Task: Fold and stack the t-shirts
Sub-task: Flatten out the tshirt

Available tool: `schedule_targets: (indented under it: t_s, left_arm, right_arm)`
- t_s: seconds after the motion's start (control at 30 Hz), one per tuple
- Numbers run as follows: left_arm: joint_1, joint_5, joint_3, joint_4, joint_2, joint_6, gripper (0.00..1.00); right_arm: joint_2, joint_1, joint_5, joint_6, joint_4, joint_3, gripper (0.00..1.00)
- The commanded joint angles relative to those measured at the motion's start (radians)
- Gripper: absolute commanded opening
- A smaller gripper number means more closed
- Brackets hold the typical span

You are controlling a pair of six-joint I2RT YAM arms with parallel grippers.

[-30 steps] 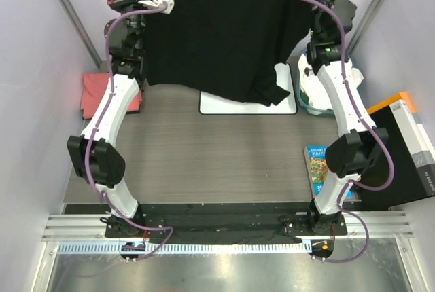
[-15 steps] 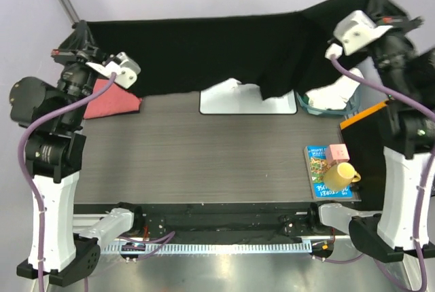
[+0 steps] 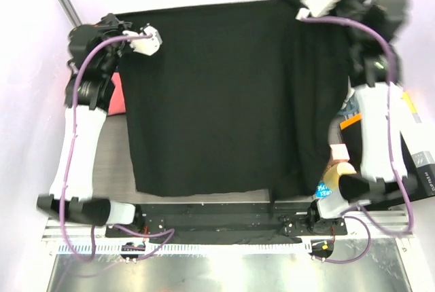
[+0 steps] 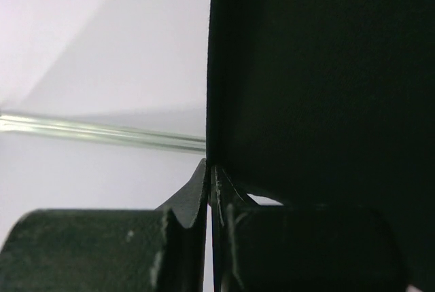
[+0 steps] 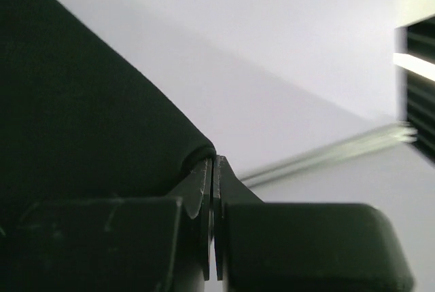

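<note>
The black cloth t-shirt [image 3: 217, 102] hangs high above the dark wood-grain desk [image 3: 112, 163], spread like a curtain between the two arms. Its hem dangles near the arm bases. The left hand [image 4: 209, 170] is pinched closed on the upper left edge, with a thin layer of black fabric caught between its fingers. The right hand [image 5: 214, 163] is closed the same way on the upper right edge, where the cloth rolls over into the grip. From above, the left two thirds of the shirt hangs flat and smooth. The right side doubles over on itself and drops a little lower. No print shows on the face turned to the camera, so I cannot tell which side is front.

The step in hand looks like laying the shirt flat for folding. To do it well:

- Hold both grips firm and level, and spread the hands apart just enough to pull out the doubled right side without stretching the cloth.
- Lower the shirt so the hem meets the desk first, then carry the top edge away from the bases so the body rolls down without bunching.
- Let go only once the whole top edge rests flat.
- Mind the coral-pink cloth tee [image 3: 117, 98] peeking out at the left, so the black shirt does not land on it.
</note>
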Motion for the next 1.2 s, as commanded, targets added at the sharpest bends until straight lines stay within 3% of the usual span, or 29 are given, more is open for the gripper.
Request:
schedule_targets:
  t_s: [0.0, 0.17, 0.37, 0.43, 0.57, 0.67, 0.7, 0.8, 0.9, 1.0, 1.07, 1.17]
  left_arm:
    - [0.061, -0.095, 0.048, 0.082, 0.071, 0.079, 0.0]
    - [0.081, -0.159, 0.136, 0.313, 0.189, 0.131, 0.0]
    - [0.095, -0.198, 0.227, 0.734, 0.286, 0.16, 0.0]
    - [0.096, -0.181, 0.221, 0.868, 0.269, 0.146, 0.0]
    - [0.097, -0.147, 0.108, 0.972, 0.2, 0.146, 0.0]
    - [0.104, -0.132, -0.098, 1.034, 0.106, 0.157, 0.0]
    - [0.109, -0.11, -0.157, 1.05, 0.087, 0.161, 0.0]
    - [0.127, -0.084, -0.378, 1.133, 0.018, 0.178, 0.0]
    - [0.127, -0.064, -0.622, 1.138, -0.089, 0.177, 0.0]
    - [0.158, 0.003, -0.884, 1.033, -0.195, 0.183, 0.0]
    - [0.159, 0.086, -1.062, 0.882, -0.335, 0.183, 0.0]
    - [0.161, 0.249, -1.205, 0.494, -0.577, 0.189, 0.0]
  right_arm:
    - [0.072, -0.022, 0.036, -0.02, 0.064, -0.062, 0.01]
    - [0.151, -0.034, 0.038, -0.056, 0.152, 0.013, 0.01]
    - [0.247, -0.05, -0.046, -0.035, 0.192, 0.333, 0.01]
    - [0.231, -0.05, -0.083, -0.042, 0.207, 0.387, 0.01]
    - [0.16, -0.05, -0.111, -0.024, 0.175, 0.363, 0.01]
    - [-0.004, -0.05, -0.077, -0.003, 0.13, 0.069, 0.01]
    - [-0.049, -0.05, -0.079, -0.003, 0.126, -0.143, 0.01]
    - [-0.224, -0.05, -0.099, 0.034, 0.094, -0.518, 0.01]
    - [-0.351, -0.05, -0.146, 0.042, -0.056, -0.773, 0.01]
    - [-0.433, -0.05, -0.192, 0.011, -0.277, -0.942, 0.01]
    - [-0.502, -0.05, -0.209, -0.05, -0.386, -1.005, 0.01]
    - [-0.549, -0.05, -0.194, -0.153, -0.579, -1.079, 0.01]
